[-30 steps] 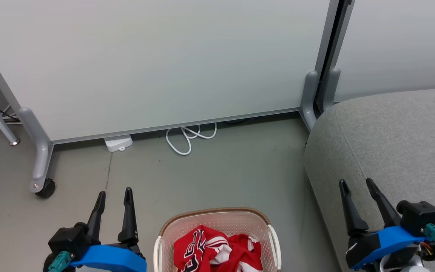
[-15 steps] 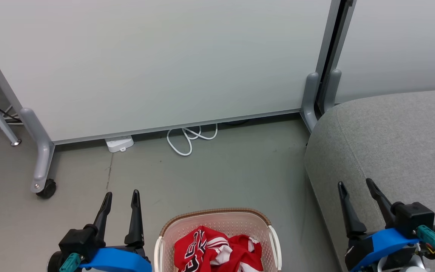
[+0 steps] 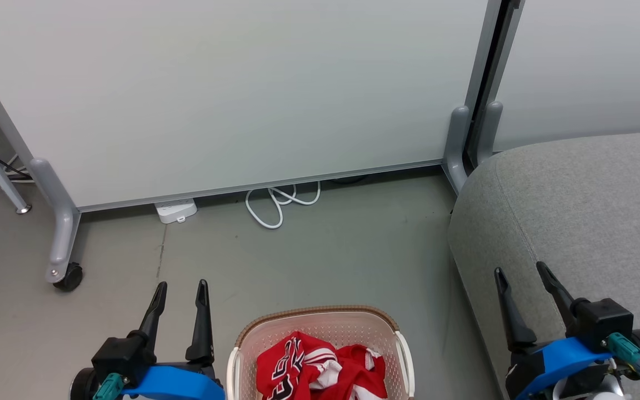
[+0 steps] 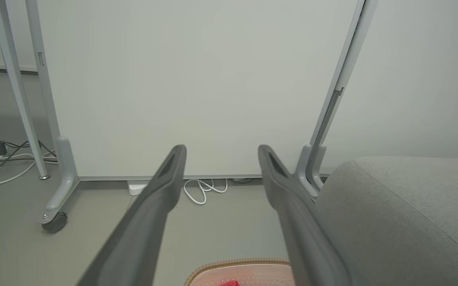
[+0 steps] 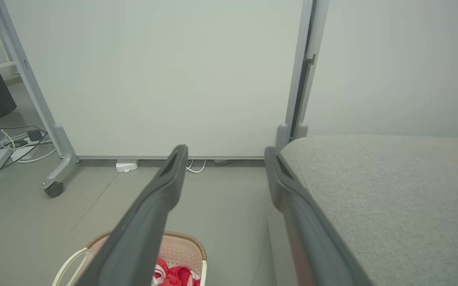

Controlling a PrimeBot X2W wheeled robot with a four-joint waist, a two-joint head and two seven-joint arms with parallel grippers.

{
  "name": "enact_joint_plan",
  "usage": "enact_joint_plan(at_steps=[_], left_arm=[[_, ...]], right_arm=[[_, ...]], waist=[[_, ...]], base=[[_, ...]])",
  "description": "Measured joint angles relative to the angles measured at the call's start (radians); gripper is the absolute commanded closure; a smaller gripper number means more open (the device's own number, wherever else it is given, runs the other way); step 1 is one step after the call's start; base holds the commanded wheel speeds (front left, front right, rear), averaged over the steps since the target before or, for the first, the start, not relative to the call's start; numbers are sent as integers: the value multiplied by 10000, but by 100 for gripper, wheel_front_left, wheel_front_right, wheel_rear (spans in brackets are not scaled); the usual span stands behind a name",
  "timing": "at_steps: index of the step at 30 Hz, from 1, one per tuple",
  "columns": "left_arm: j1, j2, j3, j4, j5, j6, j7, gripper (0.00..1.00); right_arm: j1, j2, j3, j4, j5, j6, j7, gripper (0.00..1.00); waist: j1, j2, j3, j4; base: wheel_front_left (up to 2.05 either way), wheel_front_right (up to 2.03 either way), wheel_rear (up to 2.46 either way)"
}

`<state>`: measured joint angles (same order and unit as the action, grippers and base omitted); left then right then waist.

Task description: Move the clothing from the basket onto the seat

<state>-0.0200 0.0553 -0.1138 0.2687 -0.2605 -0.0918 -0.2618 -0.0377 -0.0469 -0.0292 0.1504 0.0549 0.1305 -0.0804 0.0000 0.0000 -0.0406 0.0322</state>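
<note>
Head view gives us both arms at once: our left end effector (image 3: pixel 182 284) hovers over the floor (image 3: pixel 325 261) just left of the basket (image 3: pixel 314 309), fingers spread and empty; our right end effector (image 3: pixel 520 269) hangs above the near edge of the seat (image 3: pixel 575 211), likewise spread with nothing between its fingers; the clothing (image 3: pixel 309 366) lies crumpled inside the basket, which stands on the floor between the two arms; none of it is on the seat yet.

We judge the risks thus: the red fabric is bunched in one heap, so a pinch on one piece may drag another over the rim and drop it on the floor; the basket looks light, so a hem snagged on its perforated wall could tip or slide it; a shallow pinch may slip off thin fabric mid-carry.
</note>
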Motion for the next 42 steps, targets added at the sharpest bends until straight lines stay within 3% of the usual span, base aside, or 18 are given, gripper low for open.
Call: enact_joint_plan(at_steps=[8, 16, 28, 42], left_arm=[[53, 6, 10, 86, -17, -15, 0, 0], [159, 332, 144, 88, -242, -63, 67, 0], [-1775, 1657, 240, 510, -976, -318, 798, 0], [-3262, 3091, -1158, 2589, -1703, -341, 1521, 0]], right_arm=[[-8, -2, 194, 23, 71, 0, -4, 0], [-575, -15, 1177, -293, 184, 0, -21, 0], [-2702, -31, 2451, -1110, 487, 0, -721, 0], [-3986, -33, 3312, -1651, 1218, 0, -1421, 0]], waist=[[0, 0, 59, -100], [0, 0, 618, -769], [3, 0, 3574, -2097], [3, -1, 7134, -3568]], base=[[0, 0, 0], [0, 0, 0], [0, 0, 0], [0, 0, 0]])
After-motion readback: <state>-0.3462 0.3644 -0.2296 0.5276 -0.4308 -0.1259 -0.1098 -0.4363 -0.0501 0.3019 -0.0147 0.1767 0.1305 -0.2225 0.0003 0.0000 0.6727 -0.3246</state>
